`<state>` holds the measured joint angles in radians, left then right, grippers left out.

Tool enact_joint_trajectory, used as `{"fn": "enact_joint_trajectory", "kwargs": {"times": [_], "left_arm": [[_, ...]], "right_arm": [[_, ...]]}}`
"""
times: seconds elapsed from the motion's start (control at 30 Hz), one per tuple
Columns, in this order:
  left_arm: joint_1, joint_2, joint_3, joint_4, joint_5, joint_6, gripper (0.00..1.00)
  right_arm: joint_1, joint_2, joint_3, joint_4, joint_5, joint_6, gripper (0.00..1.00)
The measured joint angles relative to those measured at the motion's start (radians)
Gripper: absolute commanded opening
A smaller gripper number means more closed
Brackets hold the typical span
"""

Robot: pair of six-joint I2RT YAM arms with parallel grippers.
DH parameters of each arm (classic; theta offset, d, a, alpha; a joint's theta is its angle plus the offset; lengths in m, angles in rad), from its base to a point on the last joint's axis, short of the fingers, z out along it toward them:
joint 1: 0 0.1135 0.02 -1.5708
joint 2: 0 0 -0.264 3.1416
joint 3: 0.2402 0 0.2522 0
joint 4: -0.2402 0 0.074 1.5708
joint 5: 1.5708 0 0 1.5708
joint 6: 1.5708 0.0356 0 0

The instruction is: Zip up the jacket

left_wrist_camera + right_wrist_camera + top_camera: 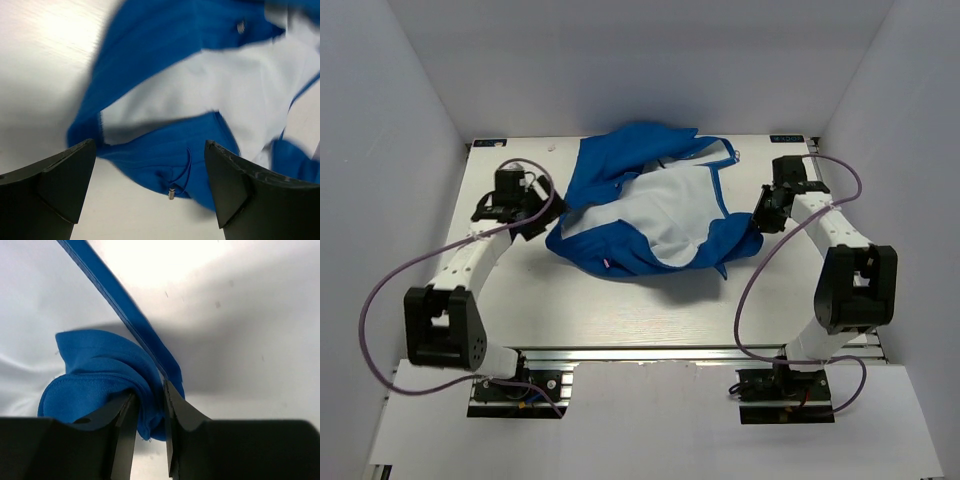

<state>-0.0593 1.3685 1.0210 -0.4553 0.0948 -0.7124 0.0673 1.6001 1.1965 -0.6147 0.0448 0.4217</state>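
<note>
The top camera looked down from 6 o'clock, far off. Wrist cameras sat close at 9 and 3 o'clock, facing inward. All three shared the jacket [660, 210].

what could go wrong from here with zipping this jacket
1. The right end effector pinches only a small fold of the jacket; it may slip out.
2. The jacket lies bunched with the lining up, so its front edges may be hard to line up.
3. The left end effector is open and holds nothing; the loose cord near it might snag.
</note>
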Motion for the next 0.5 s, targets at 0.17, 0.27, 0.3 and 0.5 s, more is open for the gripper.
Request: {"fn": "enact_joint_trajectory", "kwargs": {"times": [0.17, 0.27, 0.3, 0.5], "left_arm": [[-0.15, 0.233, 0.171, -0.015, 0.111, 0.2, 0.98], [-0.28, 0.388, 0.342, -0.042, 0.122, 0.315, 0.98], [-0.311, 0.424, 0.383, -0.047, 0.123, 0.34, 0.98], [-0.372, 0.574, 0.543, -0.115, 0.115, 0.412, 0.98]], "right_arm": [[0.0, 0.117, 0.098, 0.022, -0.011, -0.018, 0.31], [0.0, 0.131, 0.098, 0.021, -0.016, -0.029, 0.32], [0.0, 0.13, 0.097, 0.021, -0.016, -0.032, 0.32], [0.0, 0.095, 0.049, 0.034, -0.002, -0.046, 0.33]]}}
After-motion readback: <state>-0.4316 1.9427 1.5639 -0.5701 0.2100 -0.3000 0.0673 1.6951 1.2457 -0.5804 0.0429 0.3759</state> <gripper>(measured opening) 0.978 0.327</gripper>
